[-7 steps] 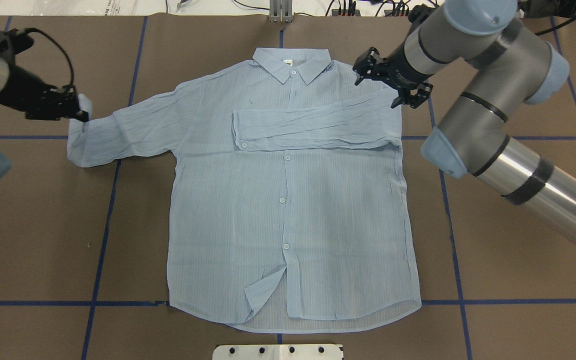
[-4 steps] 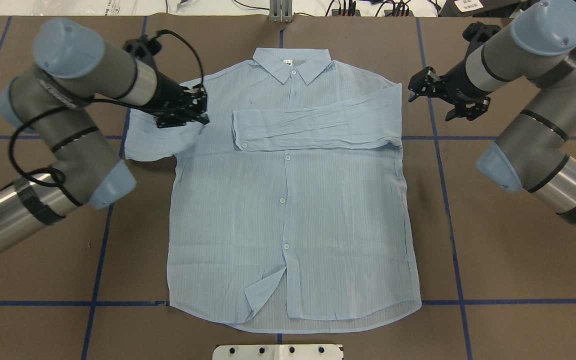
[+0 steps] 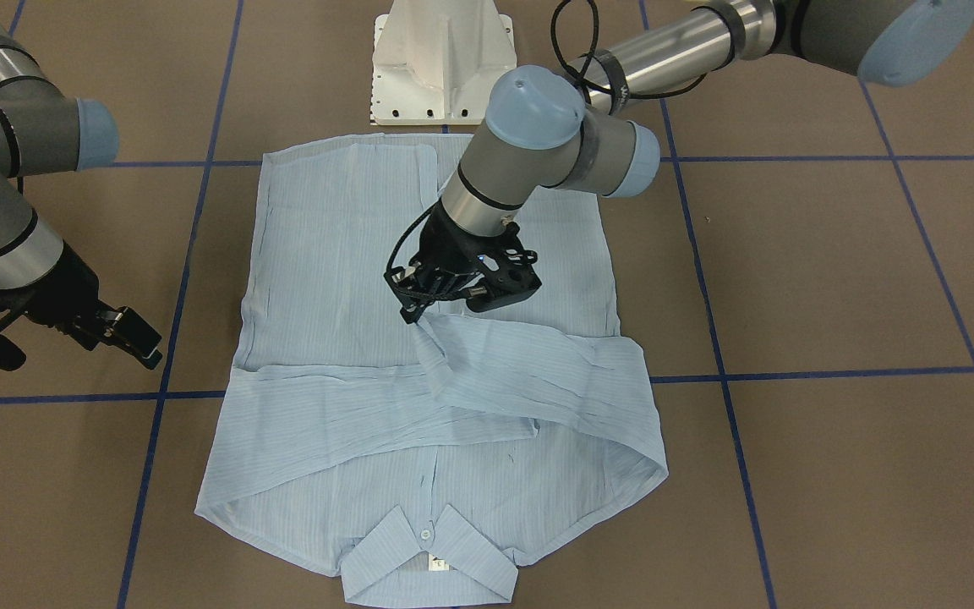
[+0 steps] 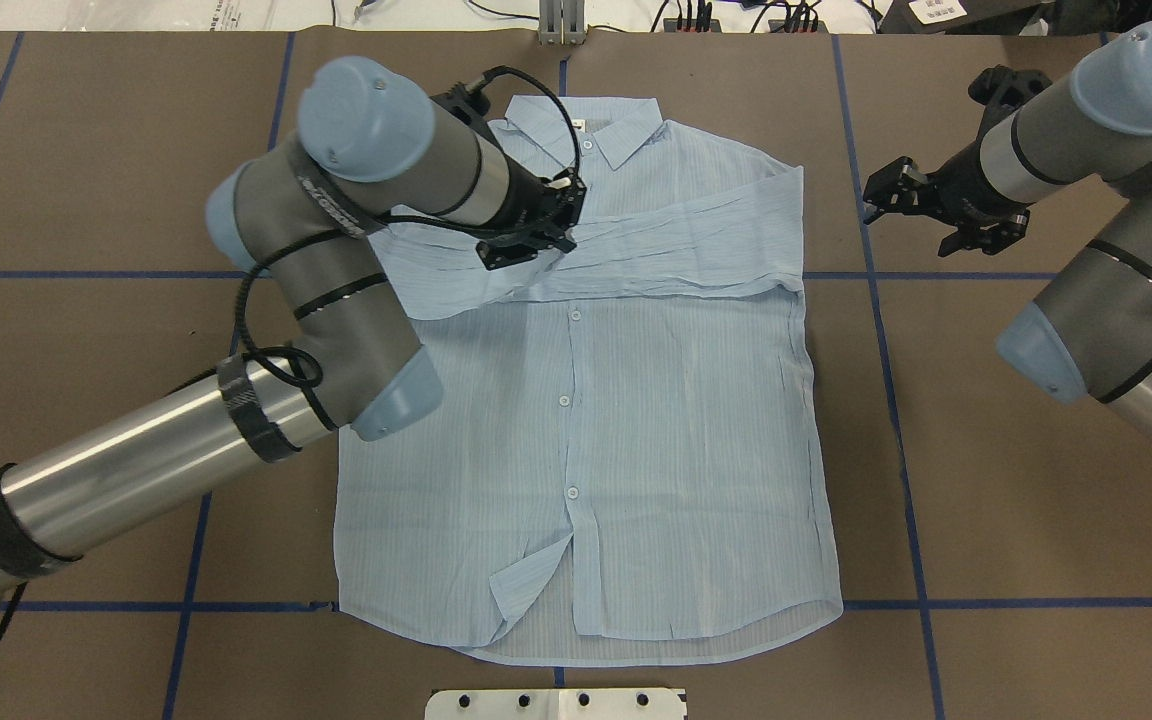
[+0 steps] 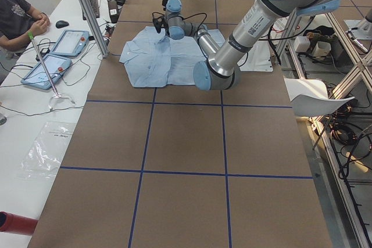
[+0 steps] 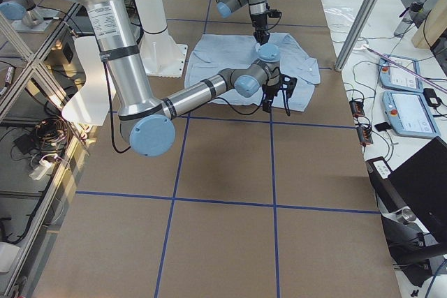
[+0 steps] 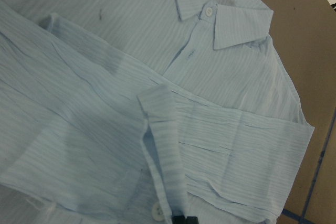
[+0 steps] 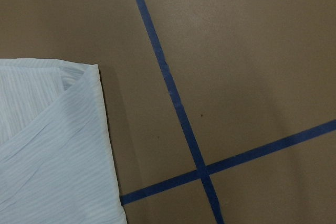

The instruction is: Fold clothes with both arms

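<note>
So, the pale-blue shirt (image 4: 586, 450) is lying flat, front up, in the middle of the brown table (image 4: 1036, 500). In the overhead view the collar (image 4: 626, 135) is at 12 o'clock and the hem at 6. One sleeve (image 4: 696, 250) is folded straight across the chest from the 3 o'clock side. The left gripper (image 4: 541, 245) sits over the chest, roughly 11 o'clock from the shirt's centre. It's pinching the cuff (image 7: 163, 129) of the other sleeve, which comes in from the 9 o'clock side and crosses over the first one. That arm's wrist cam shows the cuff edge running right into the black fingertips (image 7: 184, 219), with a white button (image 7: 156, 211) just beside them. The right gripper (image 4: 904, 230) is off the cloth at about 2 o'clock, near the shoulder corner but apart from it, jaws spread with nothing between them. Its wrist cam looks down on bare table, a blue tape cross (image 8: 200, 170) and the shirt's folded corner. Down near 6 o'clock, a flipped placket corner (image 4: 531, 580) lies turned over on the front.
</note>
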{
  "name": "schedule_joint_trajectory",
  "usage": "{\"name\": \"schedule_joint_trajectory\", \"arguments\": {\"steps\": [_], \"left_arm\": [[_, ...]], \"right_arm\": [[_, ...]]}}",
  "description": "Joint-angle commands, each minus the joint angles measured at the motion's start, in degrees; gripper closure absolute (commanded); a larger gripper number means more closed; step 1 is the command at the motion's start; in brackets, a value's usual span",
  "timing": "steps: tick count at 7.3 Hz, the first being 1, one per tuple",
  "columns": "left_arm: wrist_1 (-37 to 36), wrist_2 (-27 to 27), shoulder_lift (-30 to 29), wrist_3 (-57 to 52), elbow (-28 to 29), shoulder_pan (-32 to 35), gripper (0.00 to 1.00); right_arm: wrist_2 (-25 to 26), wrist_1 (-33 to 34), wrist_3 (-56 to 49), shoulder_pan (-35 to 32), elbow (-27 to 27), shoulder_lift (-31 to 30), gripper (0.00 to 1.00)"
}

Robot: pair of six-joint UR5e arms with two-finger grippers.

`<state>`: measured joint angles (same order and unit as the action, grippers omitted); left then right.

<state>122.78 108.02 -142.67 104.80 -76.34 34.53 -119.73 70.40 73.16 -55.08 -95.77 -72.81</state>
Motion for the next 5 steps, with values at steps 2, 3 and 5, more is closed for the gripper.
{"name": "schedule_joint_trajectory", "arguments": {"steps": [2,3,5], "left_arm": [[0.1,-2.1,-3.7,0.0,3.7,-2.4,0.75],[0.2,-3.8,-3.8,-0.6,3.7,-2.9,0.36],[-0.1,-4.3,-4.6,-0.9,2.6,-2.9,0.01]], "right_arm": [[0.3,0.0,0.0,0.0,-0.1,-0.2,0.01],[0.3,0.0,0.0,0.0,-0.1,-0.2,0.00],[0.7,-0.1,0.9,0.0,-1.5,-1.4,0.00]]}}
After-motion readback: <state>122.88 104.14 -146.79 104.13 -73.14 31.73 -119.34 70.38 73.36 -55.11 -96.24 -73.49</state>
